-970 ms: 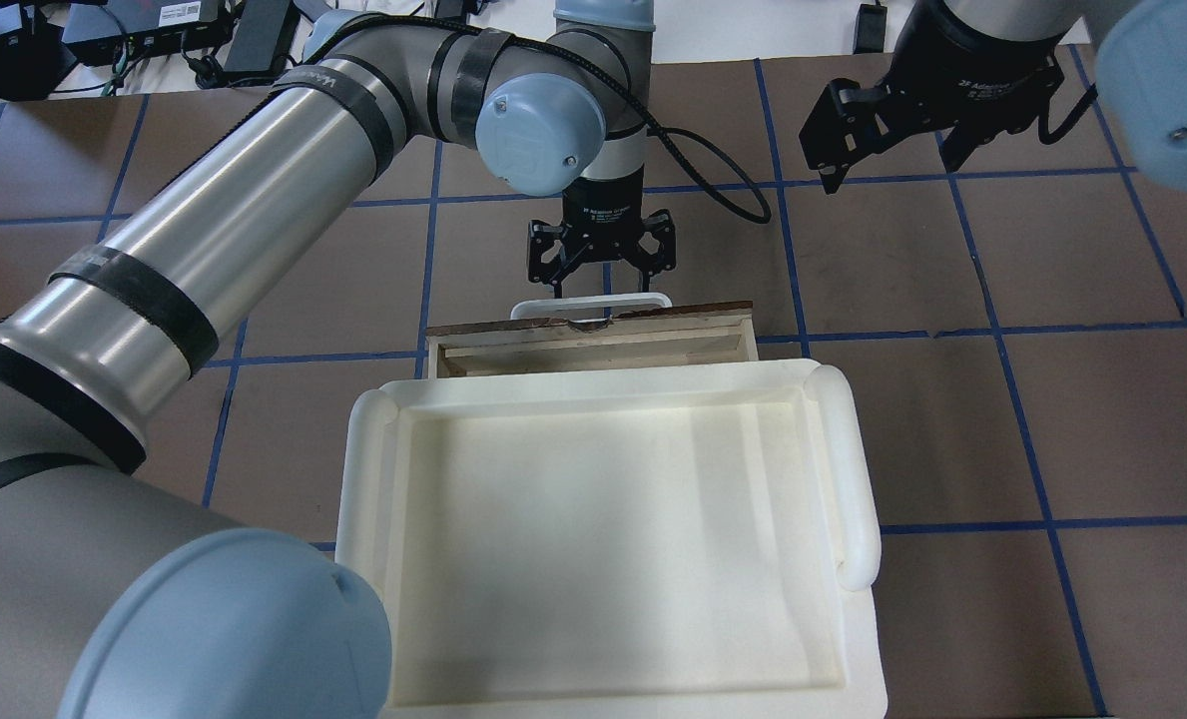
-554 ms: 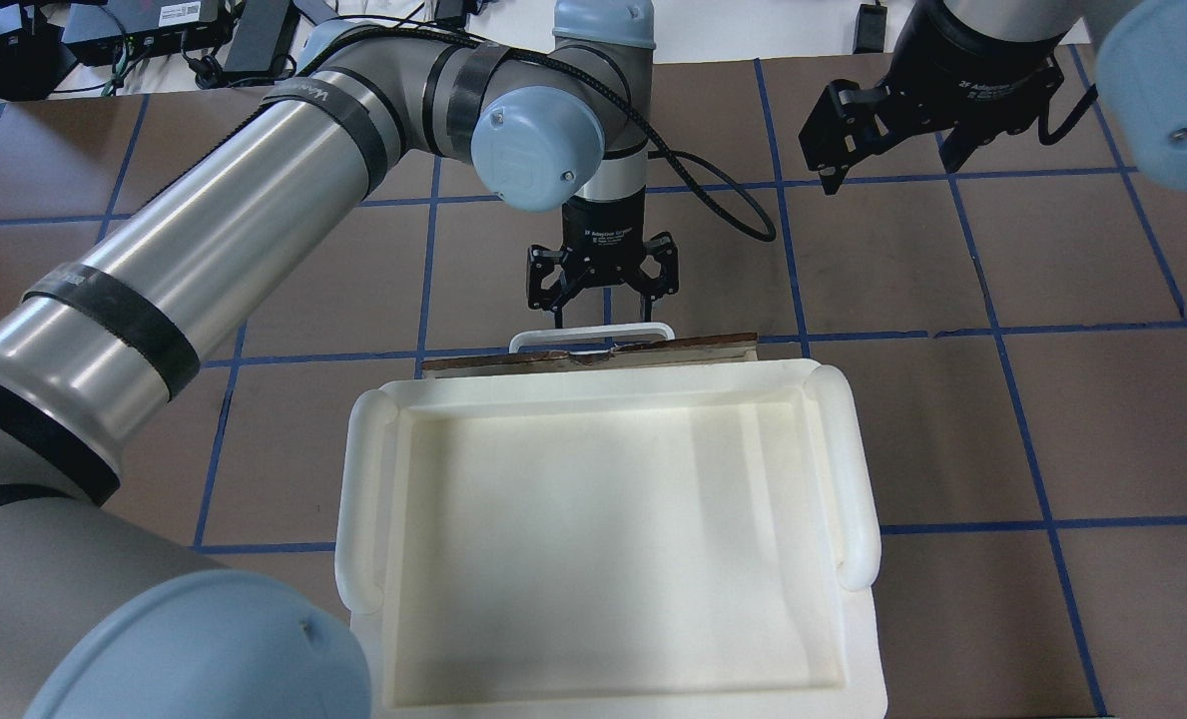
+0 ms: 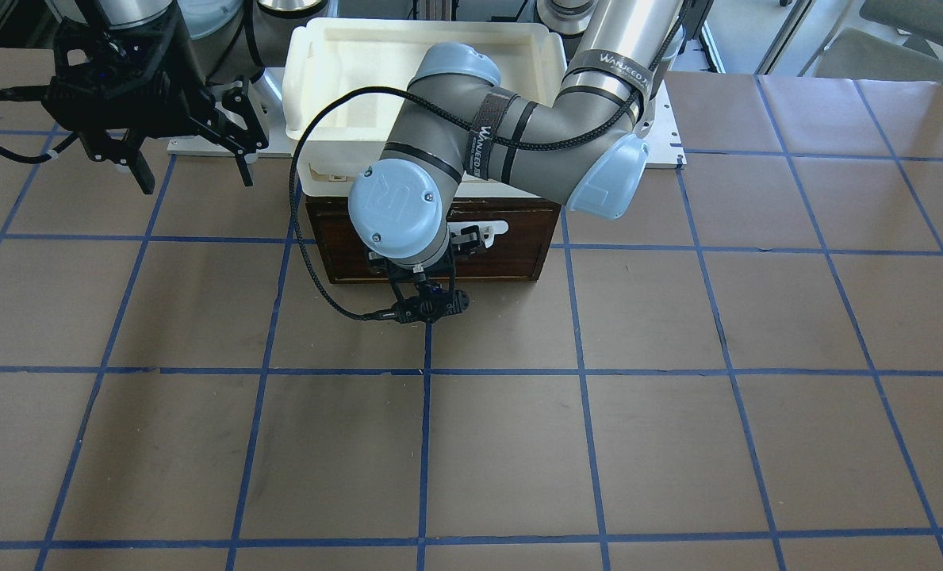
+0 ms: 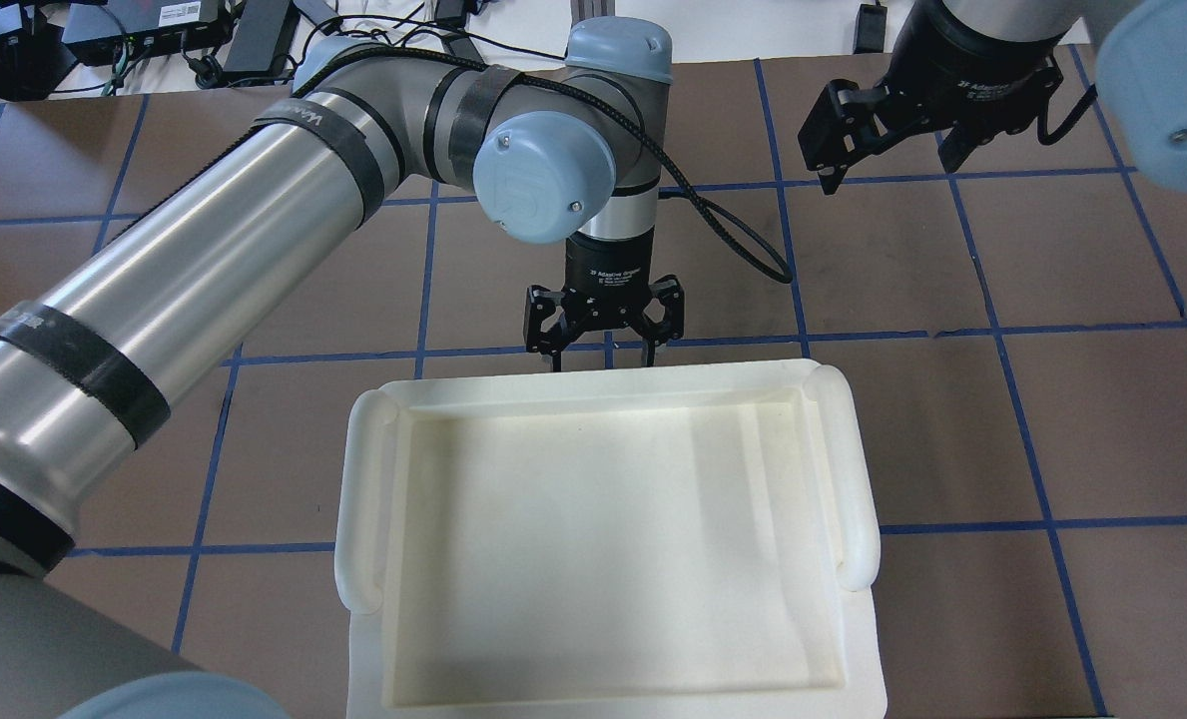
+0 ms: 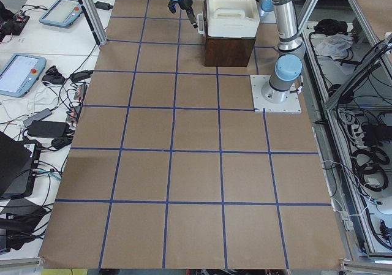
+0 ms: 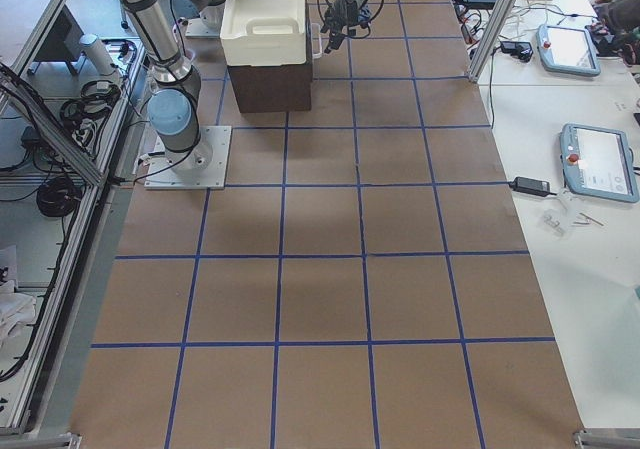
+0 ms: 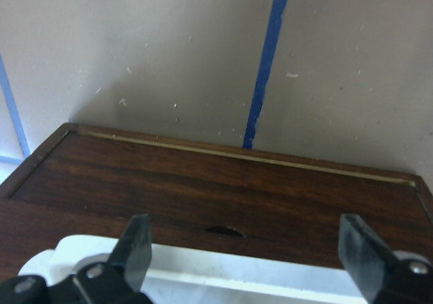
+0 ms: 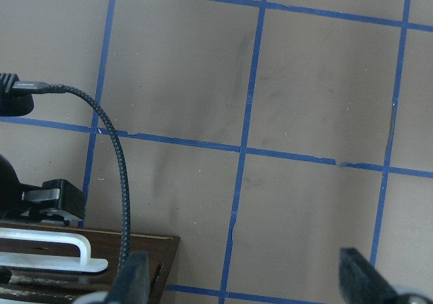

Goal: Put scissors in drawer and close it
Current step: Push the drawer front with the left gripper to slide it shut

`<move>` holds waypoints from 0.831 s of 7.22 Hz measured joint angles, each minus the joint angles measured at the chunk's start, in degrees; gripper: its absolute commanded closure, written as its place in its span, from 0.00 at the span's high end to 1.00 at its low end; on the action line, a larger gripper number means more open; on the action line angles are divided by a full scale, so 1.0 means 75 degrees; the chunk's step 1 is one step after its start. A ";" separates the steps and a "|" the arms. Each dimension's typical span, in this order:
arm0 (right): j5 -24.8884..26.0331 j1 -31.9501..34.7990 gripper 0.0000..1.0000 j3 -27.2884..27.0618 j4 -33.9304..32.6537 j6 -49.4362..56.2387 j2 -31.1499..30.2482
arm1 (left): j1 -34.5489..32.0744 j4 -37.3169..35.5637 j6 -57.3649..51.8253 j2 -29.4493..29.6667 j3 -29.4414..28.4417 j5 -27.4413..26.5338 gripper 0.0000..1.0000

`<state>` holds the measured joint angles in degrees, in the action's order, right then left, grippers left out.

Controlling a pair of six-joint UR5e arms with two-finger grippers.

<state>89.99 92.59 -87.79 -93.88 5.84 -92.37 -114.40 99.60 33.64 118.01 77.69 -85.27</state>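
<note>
The black body of the left gripper (image 4: 603, 364) has small white letters, "2F Adaptive Gripper"; the lines below them are too small to read. The right gripper (image 4: 892, 172) has the same words. A black strap (image 3: 610, 62) on the left arm (image 3: 439, 119) shows "WANJEED", the ending unclear. The blue joint cap (image 3: 396, 208) has a raised sign like "UR".

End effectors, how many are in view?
2. The left end effector sits open at the drawer front, by its white bar handle. The right end effector hangs open above the table, apart from the drawer.
</note>
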 measured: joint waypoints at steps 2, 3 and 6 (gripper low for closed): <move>-0.0027 0.0011 1.00 0.0001 0.0002 -0.0004 0.0000 | -0.0047 0.0159 0.0091 -0.0244 0.0133 0.0034 1.00; -0.0038 0.0004 1.00 0.0000 0.0008 -0.0004 -0.0001 | -0.0030 0.0179 0.0073 -0.0355 0.0128 0.0054 1.00; -0.0063 0.0008 1.00 0.0008 0.0001 -0.0005 -0.0008 | 0.0039 0.0157 -0.0085 -0.1016 -0.0039 0.0044 1.00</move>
<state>89.52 92.66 -87.73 -93.88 5.80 -92.43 -114.11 100.77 33.00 110.39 77.40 -84.94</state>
